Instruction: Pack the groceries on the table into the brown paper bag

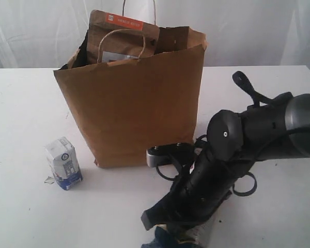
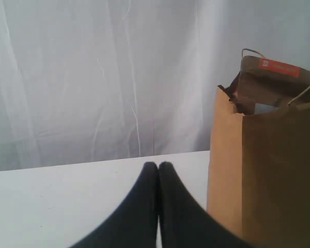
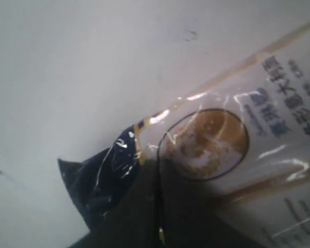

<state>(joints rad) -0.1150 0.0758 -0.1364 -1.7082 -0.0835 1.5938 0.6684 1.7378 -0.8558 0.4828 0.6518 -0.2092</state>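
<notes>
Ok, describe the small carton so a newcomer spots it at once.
Start at the tall brown paper bag mid-table. Left of its base in the exterior view, on the white tabletop, stands the small carton. It alone is boxy, white with a blue bottom.

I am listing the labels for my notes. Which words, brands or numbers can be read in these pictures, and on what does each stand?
No text can be quoted: all of it is blurred or too small.
On the brown orange-striped pouch: white print on its orange strip, blurred.
On the small white-blue carton: print too small.
On the long dark-blue packet: dark characters, blurred.
On the brown paper bag: no print seen.
</notes>
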